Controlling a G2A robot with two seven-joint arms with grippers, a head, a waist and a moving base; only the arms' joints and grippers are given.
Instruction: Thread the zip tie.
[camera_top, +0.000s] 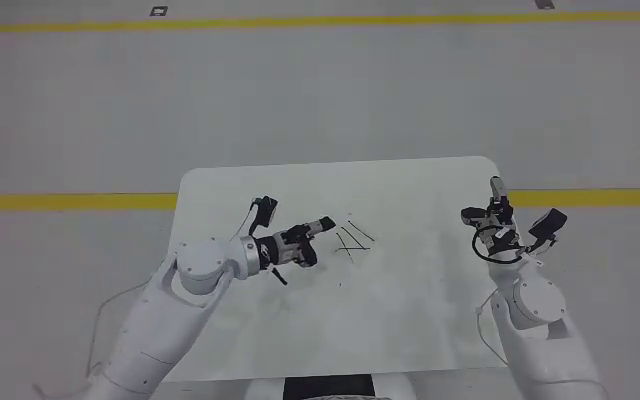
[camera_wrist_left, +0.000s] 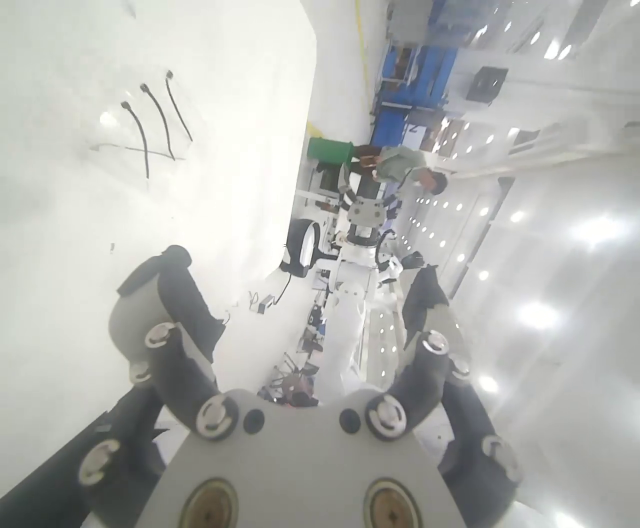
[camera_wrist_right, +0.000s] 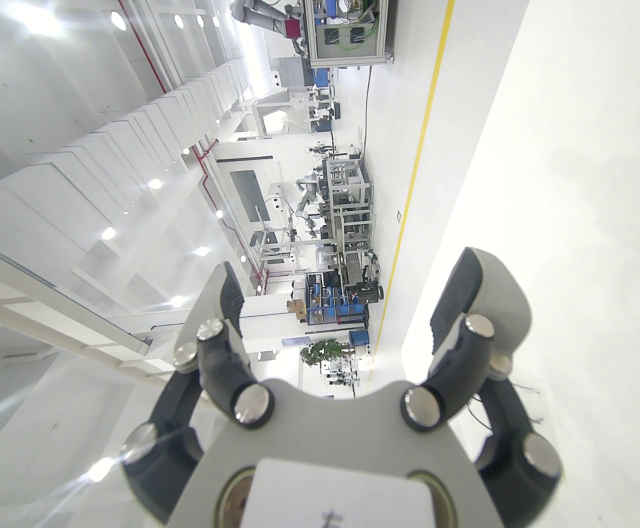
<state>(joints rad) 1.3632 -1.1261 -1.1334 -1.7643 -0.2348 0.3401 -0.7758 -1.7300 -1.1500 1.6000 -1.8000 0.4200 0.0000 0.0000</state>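
Several black zip ties (camera_top: 352, 238) lie loose on the white table (camera_top: 300, 190) near its middle; three lie side by side and a thinner one crosses them. In the left wrist view the zip ties (camera_wrist_left: 150, 125) rest ahead of my left gripper (camera_wrist_left: 300, 280), which is open with nothing between its fingers. From above, my left gripper (camera_top: 320, 240) sits just left of the ties, well above the table surface. My right gripper (camera_top: 483, 200) is at the table's right edge, far from the ties. In its own view the right gripper (camera_wrist_right: 347, 290) is open and holds nothing.
The table's right edge (camera_top: 497, 260) and rounded far corner (camera_top: 490, 163) are close to my right arm. A small dark speck (camera_wrist_left: 112, 247) lies on the table on my side of the ties. A yellow floor line (camera_top: 90, 201) runs behind the table.
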